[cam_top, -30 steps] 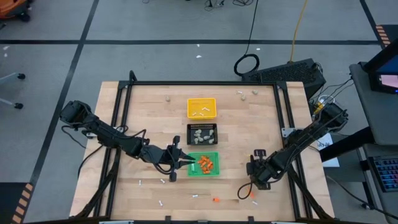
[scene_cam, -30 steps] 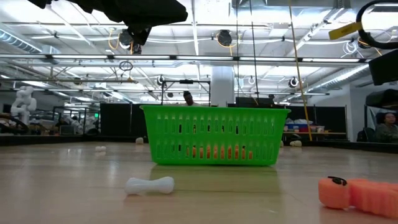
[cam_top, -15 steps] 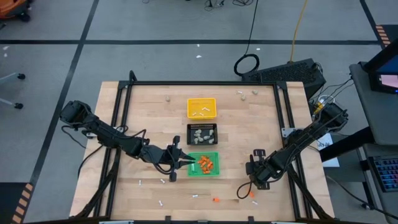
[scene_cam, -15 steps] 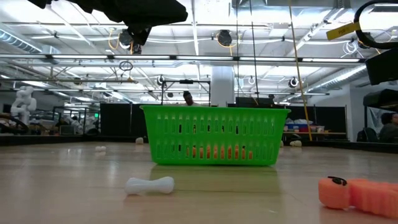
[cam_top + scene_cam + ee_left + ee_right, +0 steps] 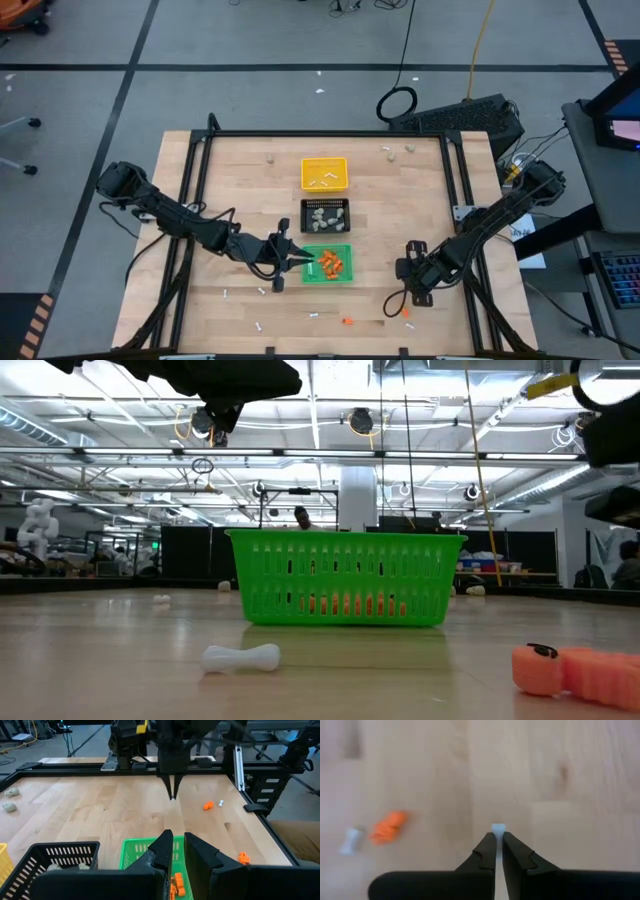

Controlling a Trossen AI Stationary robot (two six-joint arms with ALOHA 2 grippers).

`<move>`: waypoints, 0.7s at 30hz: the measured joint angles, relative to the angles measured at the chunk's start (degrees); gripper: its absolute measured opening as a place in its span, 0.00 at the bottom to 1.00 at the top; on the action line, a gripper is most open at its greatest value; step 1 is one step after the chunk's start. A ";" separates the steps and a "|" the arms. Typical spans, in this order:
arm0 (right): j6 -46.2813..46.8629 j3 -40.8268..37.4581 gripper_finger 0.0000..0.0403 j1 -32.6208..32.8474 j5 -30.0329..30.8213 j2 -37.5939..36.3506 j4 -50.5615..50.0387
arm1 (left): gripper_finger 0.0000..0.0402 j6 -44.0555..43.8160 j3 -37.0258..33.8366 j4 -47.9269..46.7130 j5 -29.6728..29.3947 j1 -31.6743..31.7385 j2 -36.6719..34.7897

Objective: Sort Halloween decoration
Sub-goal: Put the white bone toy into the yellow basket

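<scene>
Table (image 5: 240, 170): wooden top in a black frame, seen whole from above.

Yellow tray (image 5: 324, 173): at the far middle, holding thin white sticks (image 5: 322, 182). Count not clear.

Black tray (image 5: 325, 215): just in front of the yellow one, holding beige-grey lumps (image 5: 326, 213). In the left wrist view most of it shows, the near part cut off.

Green tray (image 5: 327, 264): nearest of the three, holding orange bits (image 5: 331, 264). In the low view its slotted wall hides all but slivers of orange.

Loose pieces: white sticks lie along the near edge of the table, one white stick (image 5: 241, 657) in front of the green tray in the low view; an orange bit (image 5: 347, 321) sits near the front edge; another orange bit (image 5: 575, 671) is cut off at the low view's border; lumps (image 5: 268, 157) lie by the far edge.

Left gripper (image 5: 297, 256): at the green tray's left rim, fingers nearly together with a narrow gap, nothing visible between them.

Right gripper (image 5: 408, 276): low over the table's near right, fingers (image 5: 486, 851) pinched on a small white stick (image 5: 498, 827). Only the stick's tip shows past the fingertips, the rest hidden. Beside it lie an orange bit (image 5: 389, 826) and a white stick (image 5: 351, 840), both blurred.
</scene>
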 joint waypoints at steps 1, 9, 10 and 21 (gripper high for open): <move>-0.18 0.00 0.00 0.00 0.07 -0.92 0.77 | 0.12 0.00 0.00 -0.01 0.00 0.00 0.00; -6.72 0.07 0.00 1.66 12.05 -7.13 14.15 | 0.12 0.00 0.00 -0.21 0.01 0.00 0.02; -8.64 0.10 0.00 2.00 14.09 -7.13 17.35 | 0.12 -0.03 0.00 -0.19 0.00 0.00 0.02; -33.27 -0.26 0.00 1.48 24.11 0.35 52.62 | 0.12 -0.22 0.00 -0.18 0.02 0.00 0.02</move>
